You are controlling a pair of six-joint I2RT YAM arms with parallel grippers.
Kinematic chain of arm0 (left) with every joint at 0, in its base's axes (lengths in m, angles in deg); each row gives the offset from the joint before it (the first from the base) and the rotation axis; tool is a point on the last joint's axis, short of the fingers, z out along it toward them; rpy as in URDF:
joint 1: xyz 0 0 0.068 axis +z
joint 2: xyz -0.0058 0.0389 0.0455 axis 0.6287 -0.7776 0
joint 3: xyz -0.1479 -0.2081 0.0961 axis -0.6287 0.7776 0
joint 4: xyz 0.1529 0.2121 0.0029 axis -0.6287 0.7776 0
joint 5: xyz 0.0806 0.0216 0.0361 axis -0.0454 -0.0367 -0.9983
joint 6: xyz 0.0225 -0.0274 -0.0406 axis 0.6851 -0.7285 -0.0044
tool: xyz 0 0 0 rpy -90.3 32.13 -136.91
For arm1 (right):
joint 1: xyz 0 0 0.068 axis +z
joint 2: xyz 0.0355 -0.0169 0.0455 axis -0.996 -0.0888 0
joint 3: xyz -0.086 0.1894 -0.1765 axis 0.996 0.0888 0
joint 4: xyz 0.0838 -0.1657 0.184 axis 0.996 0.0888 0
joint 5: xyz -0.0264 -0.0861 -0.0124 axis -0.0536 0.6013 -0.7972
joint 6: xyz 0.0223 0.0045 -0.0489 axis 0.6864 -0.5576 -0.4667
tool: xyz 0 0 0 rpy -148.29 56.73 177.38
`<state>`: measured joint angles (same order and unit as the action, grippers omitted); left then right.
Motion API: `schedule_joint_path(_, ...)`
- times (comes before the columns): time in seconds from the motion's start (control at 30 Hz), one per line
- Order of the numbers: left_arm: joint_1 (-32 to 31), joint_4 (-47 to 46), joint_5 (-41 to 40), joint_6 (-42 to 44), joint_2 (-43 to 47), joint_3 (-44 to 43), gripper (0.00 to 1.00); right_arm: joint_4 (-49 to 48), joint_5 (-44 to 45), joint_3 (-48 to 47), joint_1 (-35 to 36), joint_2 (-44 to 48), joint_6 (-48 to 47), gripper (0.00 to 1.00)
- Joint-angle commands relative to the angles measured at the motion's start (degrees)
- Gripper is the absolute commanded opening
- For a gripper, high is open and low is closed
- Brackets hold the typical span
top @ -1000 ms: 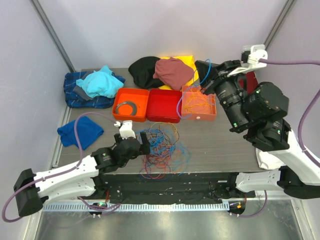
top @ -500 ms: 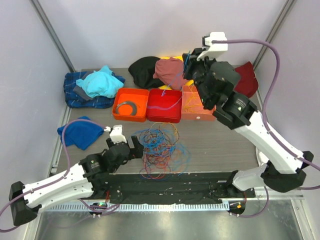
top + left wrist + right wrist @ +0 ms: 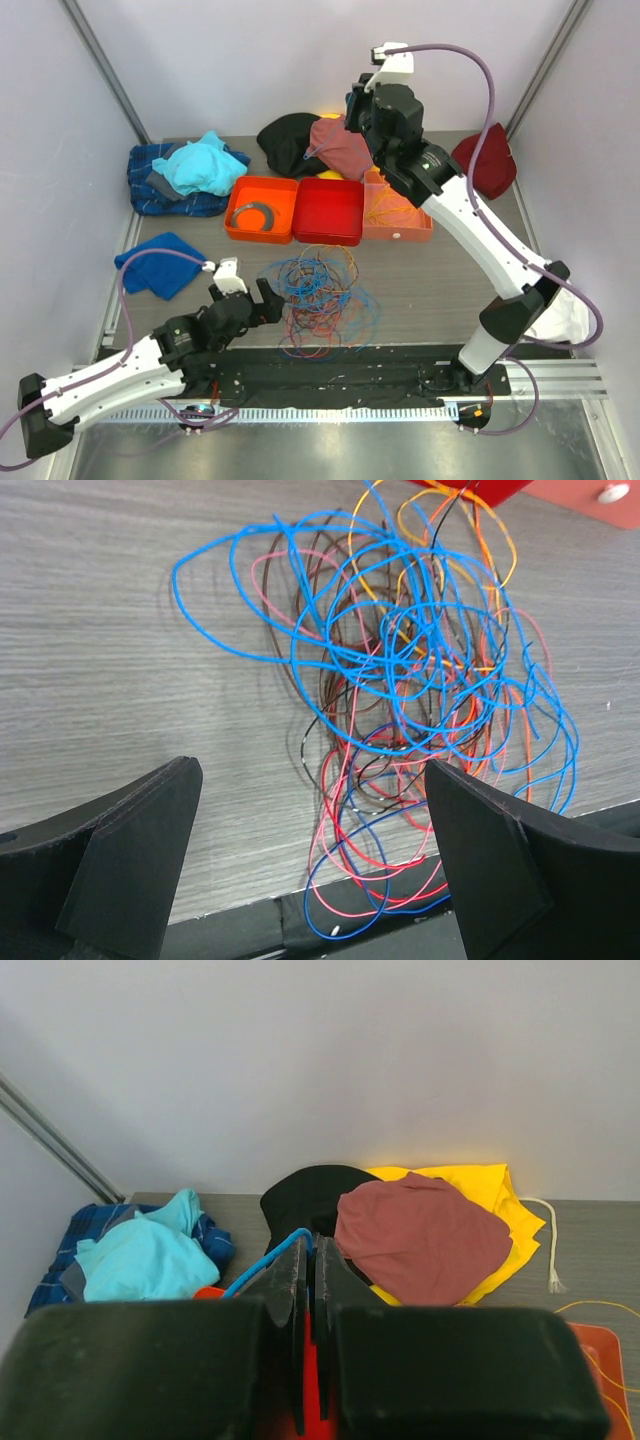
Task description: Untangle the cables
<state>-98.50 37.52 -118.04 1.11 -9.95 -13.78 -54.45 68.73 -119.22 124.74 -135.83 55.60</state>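
1. A dark wood-grain table point(image 3: 440, 275) carries everything.
2. The cables point(image 3: 320, 295) lie in a loose tangle at 6 o'clock, reaching the near edge.
3. Just past centre toward 12 o'clock, three trays sit side by side in a row: orange tray point(image 3: 282, 200), red tray point(image 3: 328, 210), clear orange tray point(image 3: 398, 233).
4. A blue cloth point(image 3: 160, 262) lies at 8 o'clock.
5. A plaid cloth point(image 3: 150, 195) lies at 10 o'clock.
6. A black garment point(image 3: 285, 140) lies at 12 o'clock.
7. A dark red cloth point(image 3: 485, 160) lies at 2 o'clock.
8. A white cloth point(image 3: 560, 320) lies at 4 o'clock.

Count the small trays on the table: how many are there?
3, side by side: orange tray on the left, red tray in the middle, clear orange tray on the right. None seems hidden.
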Motion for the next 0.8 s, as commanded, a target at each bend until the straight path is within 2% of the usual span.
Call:
schedule_joint_path(0.0, 0.0, -1.0, 1.2, -1.2, 0.5, 1.3, 1.00, -1.1, -3.4, -3.0, -2.2, -1.4, 2.7, 0.01)
schedule_joint_path(0.3, 0.0, -1.9, 1.0, -0.2, -0.4, 1.0, 1.00, -2.1, -4.7, -3.7, -3.1, -5.6, 3.6, 0.01)
schedule_joint_path(0.77, -0.1, -0.2, 0.8, 0.3, 1.3, 1.3, 1.00, -5.8, -7.1, 1.9, -4.0, -11.2, 7.6, 0.01)
